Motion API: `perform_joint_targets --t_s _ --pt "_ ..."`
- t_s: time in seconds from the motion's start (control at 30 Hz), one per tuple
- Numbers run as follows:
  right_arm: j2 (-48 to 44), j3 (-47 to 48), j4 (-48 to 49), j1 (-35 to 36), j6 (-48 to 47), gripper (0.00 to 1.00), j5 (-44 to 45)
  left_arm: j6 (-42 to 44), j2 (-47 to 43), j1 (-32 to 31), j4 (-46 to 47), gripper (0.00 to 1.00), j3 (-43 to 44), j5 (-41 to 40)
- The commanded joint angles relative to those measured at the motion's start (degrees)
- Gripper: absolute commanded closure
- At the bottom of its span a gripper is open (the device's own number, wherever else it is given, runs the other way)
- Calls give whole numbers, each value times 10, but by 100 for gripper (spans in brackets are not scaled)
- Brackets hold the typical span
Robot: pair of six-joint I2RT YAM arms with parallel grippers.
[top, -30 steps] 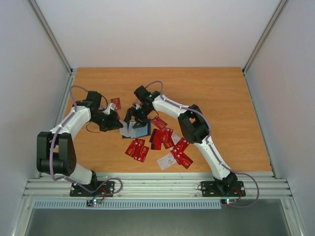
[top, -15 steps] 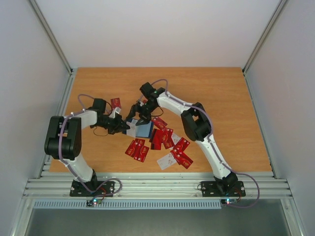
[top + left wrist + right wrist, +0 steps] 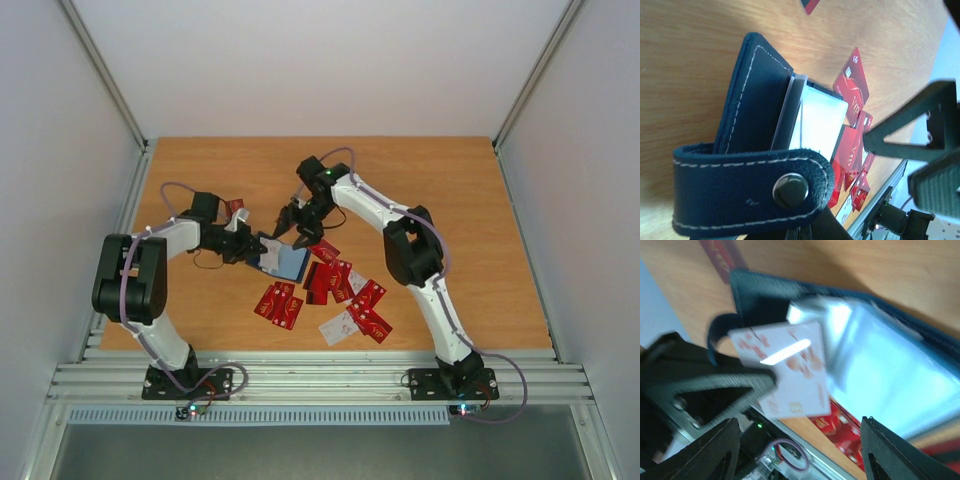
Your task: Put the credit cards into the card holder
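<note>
Card holder (image 3: 285, 262): one, navy, splayed open, clamped in closed left gripper (image 3: 255, 250), left of tabletop (image 3: 480, 200) centre. Just beyond, right gripper (image 3: 295, 222), jaws apart. One pale card (image 3: 782, 372) against holder's clear pocket (image 3: 880, 370). Loose credit cards (image 3: 330, 282), about ten, mostly red, toward near edge; one lone red card (image 3: 234, 208) beside left arm (image 3: 165, 235).

Bright, even light; right wrist view blurred, seemingly with glare on the card holder (image 3: 865, 355)

The holder (image 3: 740, 195) is matt stitched leather with a metal stud (image 3: 790, 189) and glossy clear sleeves (image 3: 822, 120); the cards (image 3: 852, 90) are shiny plastic, the table (image 3: 690, 60) smooth wood.
</note>
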Motion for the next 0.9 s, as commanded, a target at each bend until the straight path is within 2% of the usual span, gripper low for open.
perform_joint_targets --t_s 0.0,0.17,0.23,0.33,0.53,0.7,0.87 --pt "-103 -114 -10 -1 -9 34 45 11 13 -6 4 100 26 -7" --pt "-187 -310 169 7 83 34 5 17 11 -7 -11 100 39 -14" --pt "-200 -353 239 13 119 34 -15 18 12 -7 -14 100 45 -15" --pt "-207 -387 291 23 144 36 -8 17 26 -7 -26 100 61 -17" --pt "-205 -413 336 33 162 48 24 18 41 -7 -44 100 80 -17" --pt "-192 -405 309 40 161 55 75 22 53 -7 -56 100 87 -14" --pt "-157 -398 301 41 145 56 106 17 53 -7 -58 100 87 -13"
